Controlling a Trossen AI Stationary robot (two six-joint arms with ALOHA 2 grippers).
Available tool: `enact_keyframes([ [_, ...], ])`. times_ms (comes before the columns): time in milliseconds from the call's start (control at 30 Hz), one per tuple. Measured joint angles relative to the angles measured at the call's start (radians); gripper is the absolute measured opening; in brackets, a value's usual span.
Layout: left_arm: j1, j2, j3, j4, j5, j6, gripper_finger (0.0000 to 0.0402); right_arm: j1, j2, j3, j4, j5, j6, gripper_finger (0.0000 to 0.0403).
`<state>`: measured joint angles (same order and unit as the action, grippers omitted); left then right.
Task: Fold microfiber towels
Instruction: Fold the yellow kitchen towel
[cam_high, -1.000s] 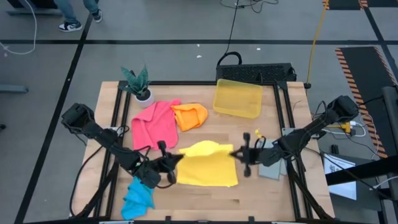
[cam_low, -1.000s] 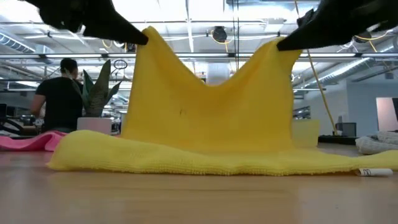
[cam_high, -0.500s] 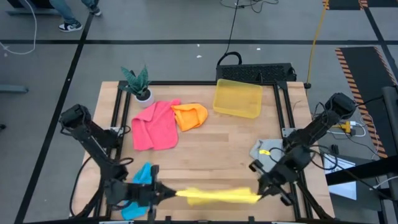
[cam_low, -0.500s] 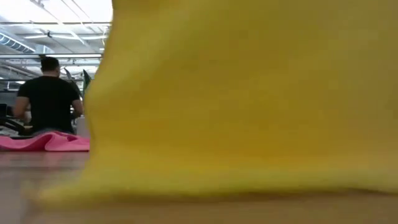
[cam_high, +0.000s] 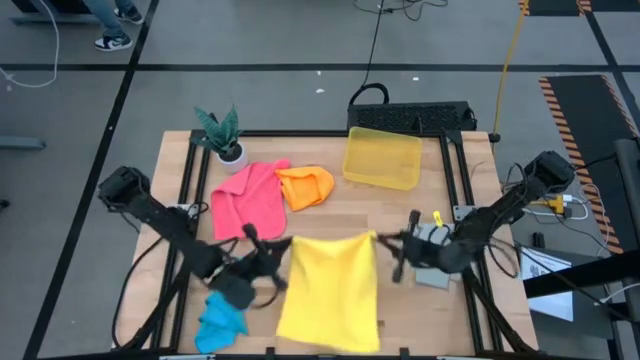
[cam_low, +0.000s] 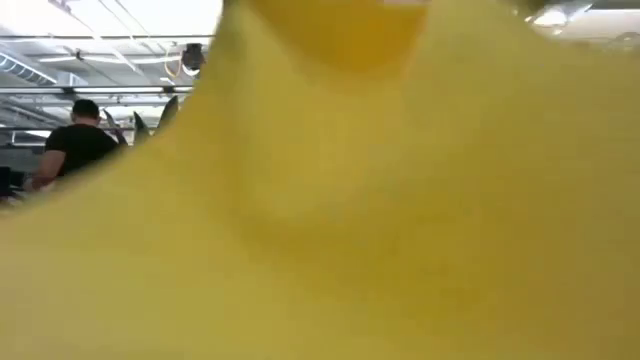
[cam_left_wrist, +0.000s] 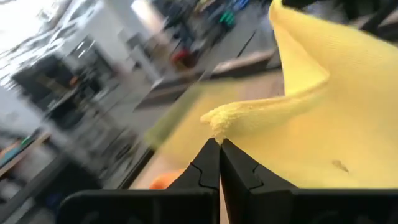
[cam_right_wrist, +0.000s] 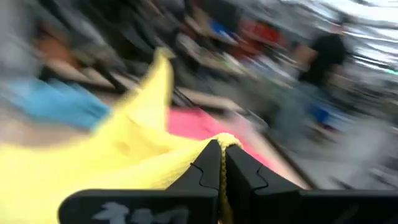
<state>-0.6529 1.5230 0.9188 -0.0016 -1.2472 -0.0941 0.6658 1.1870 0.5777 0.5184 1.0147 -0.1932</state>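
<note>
The yellow towel (cam_high: 330, 292) hangs spread open in the air from the table's middle to its near edge and fills the low view (cam_low: 400, 200). My left gripper (cam_high: 284, 244) is shut on its far left corner. My right gripper (cam_high: 381, 240) is shut on its far right corner. The pink towel (cam_high: 248, 200) and the orange towel (cam_high: 305, 187) lie at the far left. The blue towel (cam_high: 222, 315) lies crumpled at the near left. The grey towel (cam_high: 432, 272) lies under my right arm. My left gripper pinches the yellow towel's far left corner (cam_left_wrist: 215, 122) between its two shut fingers, coming level from the table's left. The cloth runs away from the fingers toward the other gripper. My right gripper pinches the far right corner (cam_right_wrist: 225, 140) between its two shut fingers, coming level from the table's right. The far edge (cam_high: 332, 239) spans between the two grippers.
A translucent yellow bin (cam_high: 382, 157) stands at the far middle and a small potted plant (cam_high: 222, 135) at the far left corner. A person (cam_low: 75, 145) stands in the room behind the table.
Both grippers swung toward the table's near edge with the yellow towel bunched in a narrow strip between them, then came back toward the middle. The towel, earlier doubled on itself, now hangs spread open from both grippers, its near end at the table's near edge.
</note>
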Motion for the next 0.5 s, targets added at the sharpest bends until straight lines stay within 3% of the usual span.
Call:
enact_keyframes([
  [200,0.134,0.0,-0.123,-0.029,-0.01,-0.121,0.0002,-0.139,0.0,0.0,-0.275,0.043,0.091,0.0],
  [333,0.161,0.0,-0.173,-0.026,0.011,-0.145,0.0005,-0.2,0.0,-0.001,-0.348,-0.044,0.127,0.0],
  [500,0.122,0.0,-0.189,-0.025,0.065,-0.107,0.0004,-0.215,0.0,-0.032,-0.309,-0.194,0.13,0.0],
])
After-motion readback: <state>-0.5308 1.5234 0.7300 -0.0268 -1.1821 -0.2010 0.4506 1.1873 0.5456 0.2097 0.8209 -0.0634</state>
